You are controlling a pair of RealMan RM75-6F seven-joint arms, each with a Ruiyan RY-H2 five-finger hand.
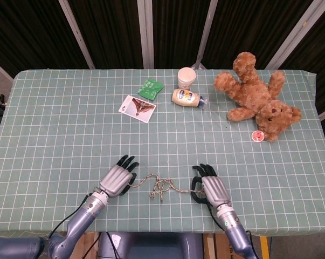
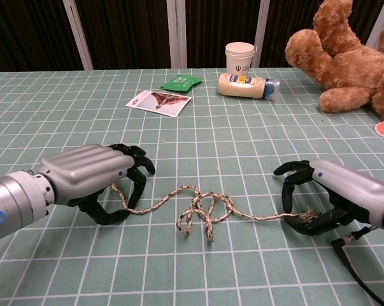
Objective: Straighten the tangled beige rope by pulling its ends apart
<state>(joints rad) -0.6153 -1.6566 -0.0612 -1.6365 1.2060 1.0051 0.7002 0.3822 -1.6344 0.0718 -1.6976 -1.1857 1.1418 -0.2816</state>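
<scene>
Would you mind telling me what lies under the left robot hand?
One end of the beige rope runs under the left robot hand; its tip is covered by the fingers.

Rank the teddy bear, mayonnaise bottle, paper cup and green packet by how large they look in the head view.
1. teddy bear, by far the largest.
2. mayonnaise bottle.
3. paper cup and green packet: they look about alike, so no ranking between them.
</scene>
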